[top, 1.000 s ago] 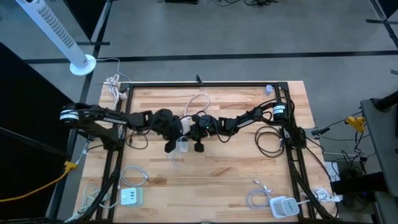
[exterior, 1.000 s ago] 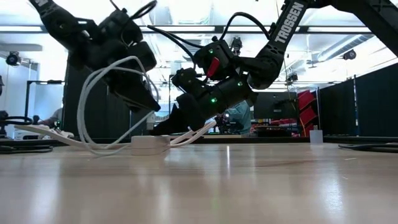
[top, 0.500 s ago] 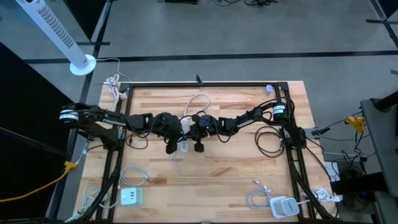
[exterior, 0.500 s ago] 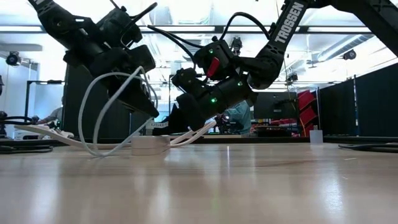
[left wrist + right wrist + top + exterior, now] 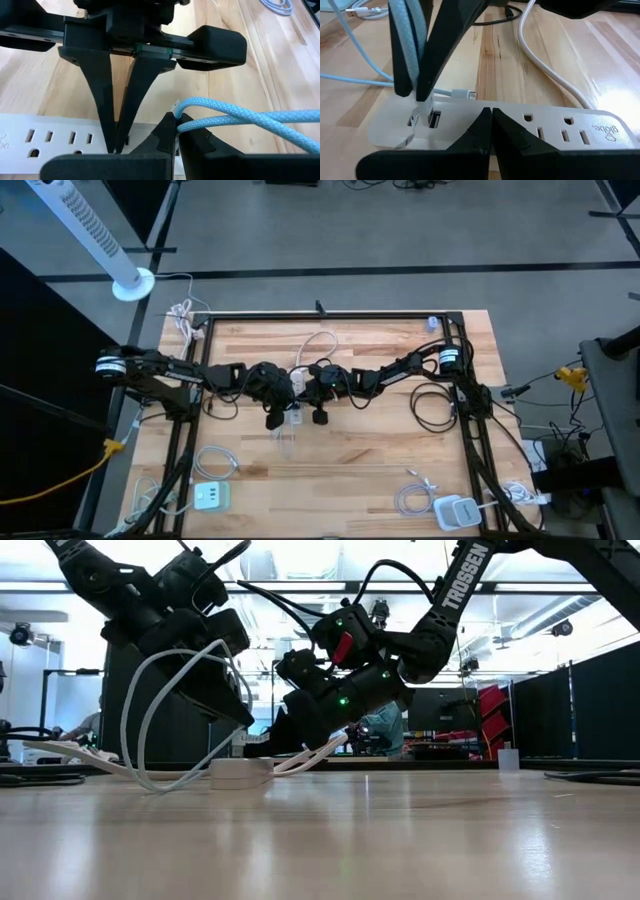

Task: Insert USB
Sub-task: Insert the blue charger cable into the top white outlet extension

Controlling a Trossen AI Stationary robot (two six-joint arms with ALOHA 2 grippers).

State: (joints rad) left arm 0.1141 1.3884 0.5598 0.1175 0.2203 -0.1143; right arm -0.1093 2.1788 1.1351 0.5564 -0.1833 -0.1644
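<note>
Holding the blue cable point(image 5: 235, 117) pinched in the left gripper point(image 5: 420, 97), plug hovering just above the power strip point(image 5: 530, 125) ports at table centre; insertion not yet done. Pressing the closed, empty right gripper point(image 5: 490, 117) against the strip, steadying it. Crowding nearby: white cord point(image 5: 545, 70), another plug point(image 5: 462, 93) lying beside the ports.

Power strip point(image 5: 530, 125) flat on counter point(image 5: 350, 460), mid-counter. Left claw point(image 5: 422, 107) just above strip's USB ports, cable point(image 5: 240, 117) in its grip. Right claw point(image 5: 114, 145) on strip's outlet side, facing left claw. Spare chargers point(image 5: 210, 496) at counter's near corners.
</note>
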